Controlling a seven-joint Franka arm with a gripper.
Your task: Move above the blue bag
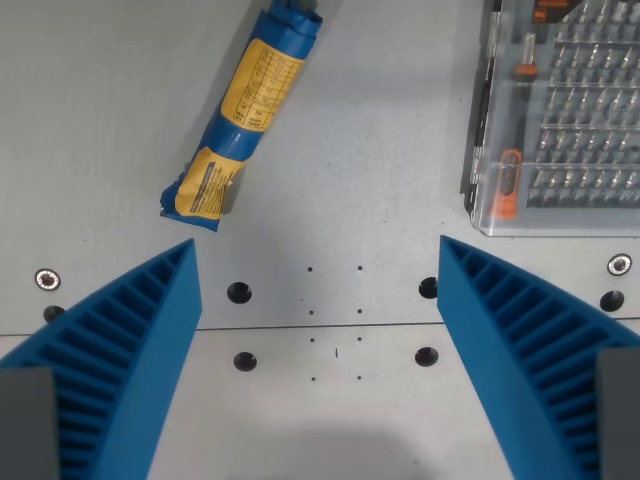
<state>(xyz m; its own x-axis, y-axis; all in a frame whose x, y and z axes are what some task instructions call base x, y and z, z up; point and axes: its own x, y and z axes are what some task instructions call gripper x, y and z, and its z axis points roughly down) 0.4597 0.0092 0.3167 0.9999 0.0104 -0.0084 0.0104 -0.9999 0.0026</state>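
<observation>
- Down at the bottom of the wrist view, the gripper [318,360] stands wide apart, with nothing between its two blue ribbed fingers.
- One finger [120,360] fills the lower left corner of the wrist view, and the other fills the lower right corner.
- Both fingers slope inward toward the top, and bare table [380,170] shows in the gap between them.
- Up in the wrist view's left half lies the blue bag [243,112], rolled into a long tube with a yellow printed label along it.
- It lies at a slant, its upper end running out of the top edge near the middle and its lower end pointing down toward the wrist view's left.
- That lower end is crumpled and sits just above the tip of the left-hand finger, near it but not touching.
- So the bag lies up and to the left of the gap between the fingers, not inside it.
- At the wrist view's upper right sits a clear plastic case [560,115], filled with rows of small metal bits.
- A few orange parts show along the left side of the case.
- It is cut off by the top and right edges, and it lies well apart from the bag.
- A seam crosses the grey table between the fingers, with several dark round holes [239,292] and some tiny dots around it.
- Two shiny screw heads [46,279] sit near the left and right edges.
</observation>
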